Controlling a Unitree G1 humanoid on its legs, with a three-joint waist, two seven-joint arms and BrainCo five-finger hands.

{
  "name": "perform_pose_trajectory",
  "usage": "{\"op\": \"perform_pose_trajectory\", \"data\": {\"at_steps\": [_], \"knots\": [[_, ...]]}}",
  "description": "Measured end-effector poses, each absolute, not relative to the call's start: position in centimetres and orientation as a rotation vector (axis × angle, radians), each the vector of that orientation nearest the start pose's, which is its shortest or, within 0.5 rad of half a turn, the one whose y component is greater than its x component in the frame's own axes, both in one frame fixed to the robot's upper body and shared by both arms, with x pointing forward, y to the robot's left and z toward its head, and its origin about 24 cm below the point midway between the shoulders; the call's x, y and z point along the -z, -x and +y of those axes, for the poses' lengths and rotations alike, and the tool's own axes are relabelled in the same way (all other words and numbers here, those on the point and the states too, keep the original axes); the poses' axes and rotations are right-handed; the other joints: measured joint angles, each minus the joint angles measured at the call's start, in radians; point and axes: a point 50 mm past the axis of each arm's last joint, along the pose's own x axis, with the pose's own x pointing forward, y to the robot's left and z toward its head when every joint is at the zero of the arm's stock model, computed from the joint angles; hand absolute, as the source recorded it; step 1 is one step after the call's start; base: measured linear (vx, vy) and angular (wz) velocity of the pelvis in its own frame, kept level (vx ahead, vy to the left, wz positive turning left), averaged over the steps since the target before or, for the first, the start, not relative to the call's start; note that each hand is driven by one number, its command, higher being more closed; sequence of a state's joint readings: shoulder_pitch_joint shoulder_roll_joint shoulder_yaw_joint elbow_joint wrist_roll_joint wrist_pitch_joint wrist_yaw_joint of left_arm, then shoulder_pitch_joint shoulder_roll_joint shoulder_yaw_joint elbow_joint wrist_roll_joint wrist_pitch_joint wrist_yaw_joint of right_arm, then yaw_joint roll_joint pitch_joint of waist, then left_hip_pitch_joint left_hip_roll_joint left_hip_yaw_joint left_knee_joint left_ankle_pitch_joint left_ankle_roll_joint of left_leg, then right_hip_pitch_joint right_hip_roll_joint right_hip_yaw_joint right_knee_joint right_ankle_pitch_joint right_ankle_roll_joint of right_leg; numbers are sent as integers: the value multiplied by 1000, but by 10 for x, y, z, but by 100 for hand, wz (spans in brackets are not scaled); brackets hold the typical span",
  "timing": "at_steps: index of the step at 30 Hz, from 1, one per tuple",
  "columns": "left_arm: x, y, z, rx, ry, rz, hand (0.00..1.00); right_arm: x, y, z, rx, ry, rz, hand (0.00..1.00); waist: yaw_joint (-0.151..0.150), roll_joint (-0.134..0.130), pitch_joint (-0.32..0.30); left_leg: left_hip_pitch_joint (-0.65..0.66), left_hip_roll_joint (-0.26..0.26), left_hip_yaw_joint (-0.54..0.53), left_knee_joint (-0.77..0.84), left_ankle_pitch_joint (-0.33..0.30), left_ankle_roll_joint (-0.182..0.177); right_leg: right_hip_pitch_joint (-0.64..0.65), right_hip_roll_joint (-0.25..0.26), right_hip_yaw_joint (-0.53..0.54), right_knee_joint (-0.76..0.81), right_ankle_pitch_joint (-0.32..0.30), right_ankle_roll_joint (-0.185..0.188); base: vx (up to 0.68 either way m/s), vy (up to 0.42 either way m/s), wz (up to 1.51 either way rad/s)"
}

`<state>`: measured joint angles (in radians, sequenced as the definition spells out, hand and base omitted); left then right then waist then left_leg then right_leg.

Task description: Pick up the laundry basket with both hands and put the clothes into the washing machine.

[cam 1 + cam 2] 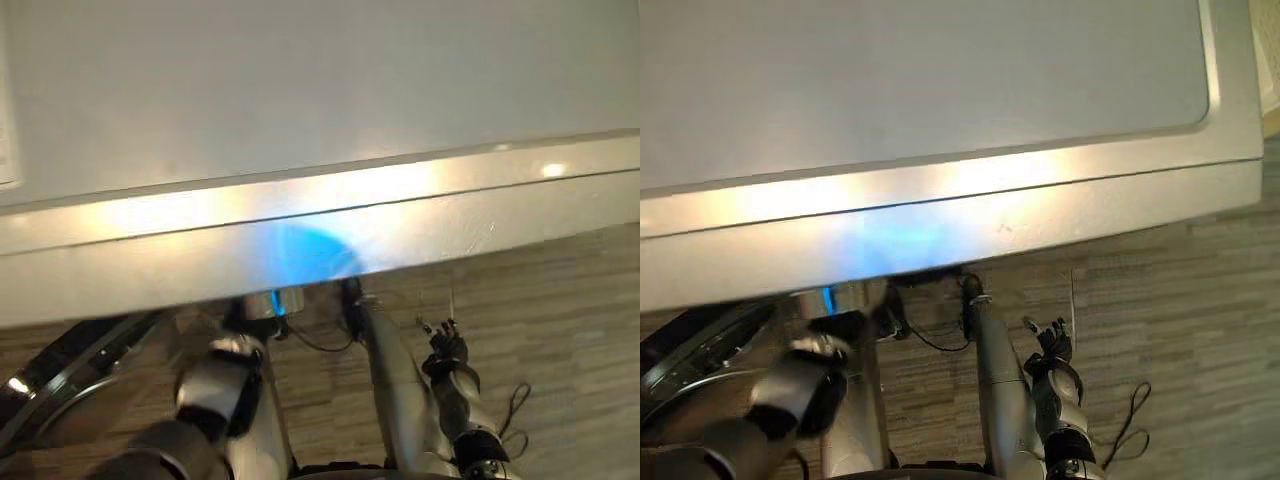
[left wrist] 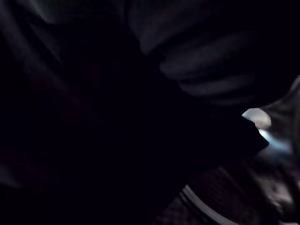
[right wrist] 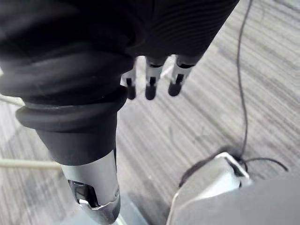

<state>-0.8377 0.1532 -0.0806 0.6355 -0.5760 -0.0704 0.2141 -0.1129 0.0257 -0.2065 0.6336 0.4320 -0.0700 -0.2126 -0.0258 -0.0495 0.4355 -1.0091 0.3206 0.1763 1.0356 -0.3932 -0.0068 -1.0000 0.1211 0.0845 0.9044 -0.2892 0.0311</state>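
The washing machine's pale top (image 1: 300, 100) takes up the upper half of both eye views, with its front edge (image 1: 320, 240) running across the middle. My left arm (image 1: 215, 385) reaches in below that edge, and its hand is hidden under it. Beside the arm, at the lower left, curves the machine's round door ring (image 1: 60, 380). In the left wrist view there are only dark folds that look like cloth (image 2: 211, 70) and a pale rim (image 2: 201, 208). My right hand (image 1: 445, 345) hangs over the floor in front of the machine, its fingers (image 3: 150, 79) straight and holding nothing.
Grey wood-look floor (image 1: 1180, 330) stretches in front of the machine and to the right. The machine's right corner (image 1: 1240, 150) shows in the right eye view.
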Motion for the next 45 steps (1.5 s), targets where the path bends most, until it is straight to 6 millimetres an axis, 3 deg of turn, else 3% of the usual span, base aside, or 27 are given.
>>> {"op": "perform_pose_trajectory", "data": {"at_steps": [1, 4, 8, 12, 15, 21, 23, 25, 29, 31, 35, 39, 43, 45], "knots": [[-165, -390, 129, -12, 356, -189, 100, 72, -232, -186, 491, -458, 469, 0, -4, -3, 5, -9, 5, 2, 3, 0, 0, -8, 3, 1, -1, 4, -1, -17, 23, -29], [-208, -397, 130, 14, 388, -287, 100, 75, -228, -191, 515, -471, 474, 0, 4, -3, 26, -50, 21, 1, 21, 1, 1, -50, 18, 2, 2, 23, -2, -33, 25, -17], [-217, -403, 128, 50, 337, -265, 100, 81, -217, -199, 544, -523, 474, 0, 12, -4, 28, -62, 28, 12, 35, 0, 1, -75, 24, 16, 19, 35, -2, -84, 24, -10], [-232, -406, 133, 65, 240, -289, 100, 84, -199, -230, 661, -566, 453, 0, 29, -2, 40, -81, 31, 31, 50, -5, 1, -116, 34, 40, 34, 38, -1, -106, 23, -21], [-250, -404, 136, 22, 262, -350, 100, 84, -188, -247, 720, -564, 432, 0, 44, 0, 45, -109, 31, 29, 54, -4, 1, -147, 34, 39, 36, 38, -1, -65, 22, -15], [-310, -373, 166, -200, 390, -658, 100, 78, -187, -256, 760, -555, 395, 0, 45, 1, 52, -210, 64, -8, 99, -1, 0, -222, 35, -14, 30, 67, -4, -49, 19, -18], [-339, -351, 184, -313, 449, -822, 100, 75, -191, -250, 732, -556, 383, 0, 29, -1, 79, -240, 64, -42, 104, 6, -6, -228, 34, -45, 8, 103, -15, -38, 11, -3], [-347, -342, 203, -395, 552, -883, 100, 76, -195, -241, 700, -555, 395, 0, 11, -2, 84, -257, 64, -62, 101, 27, -7, -230, 32, -67, -6, 139, -22, -19, 4, 0], [-332, -336, 242, -564, 720, -868, 100, 77, -203, -214, 624, -557, 411, 0, -12, -13, 91, -267, 61, -98, 99, 52, -19, -230, 32, -98, 0, 147, -32, -4, -20, 6], [-314, -345, 250, -611, 724, -791, 100, 77, -206, -206, 603, -557, 411, 0, -8, -14, 96, -275, 60, -116, 98, 56, -24, -230, 31, -116, 3, 142, -40, 12, -37, 16], [-247, -381, 250, -645, 733, -466, 100, 72, -212, -203, 592, -537, 395, 0, 9, -27, 103, -304, 44, -138, 101, 62, -28, -251, 16, -137, 24, 122, -44, 29, -22, 17], [-253, -398, 230, -521, 878, -389, 100, 64, -223, -202, 601, -535, 361, 0, 3, -42, 109, -347, 45, -146, 142, 58, -17, -290, 14, -138, 62, 109, -37, 27, 10, -1], [-256, -400, 235, -496, 1073, -354, 100, 63, -226, -200, 601, -562, 358, 0, -16, -42, 109, -353, 47, -144, 166, 43, -11, -295, 15, -133, 77, 100, -27, 10, 24, -6], [-272, -399, 240, -475, 1104, -385, 100, 64, -226, -200, 603, -563, 364, 0, -15, -43, 109, -354, 48, -139, 165, 33, -11, -298, 16, -128, 73, 98, -31, -8, 12, -3]]}}
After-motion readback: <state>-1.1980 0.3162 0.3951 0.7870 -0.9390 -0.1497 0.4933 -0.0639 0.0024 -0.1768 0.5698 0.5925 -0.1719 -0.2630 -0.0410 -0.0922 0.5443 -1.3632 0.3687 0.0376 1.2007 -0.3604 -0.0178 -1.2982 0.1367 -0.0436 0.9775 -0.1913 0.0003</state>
